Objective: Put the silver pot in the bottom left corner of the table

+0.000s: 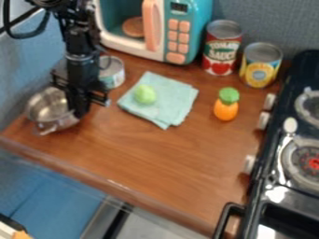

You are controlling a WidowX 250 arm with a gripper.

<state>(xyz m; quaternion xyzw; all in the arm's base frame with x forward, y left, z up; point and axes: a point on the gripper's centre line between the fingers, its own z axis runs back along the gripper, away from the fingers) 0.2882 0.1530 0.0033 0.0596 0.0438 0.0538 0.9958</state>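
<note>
Jaws, whether open or closed I cannot tell, hang at the silver pot (46,109), a can (113,75) and cloth (167,102) nearby.

The black arm (78,39) hangs down, nearly vertical.

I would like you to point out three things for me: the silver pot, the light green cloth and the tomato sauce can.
Silver pot (48,107), camera view, inside surface.
Light green cloth (169,99), camera view, bare part.
Tomato sauce can (222,48), camera view, label.
</note>
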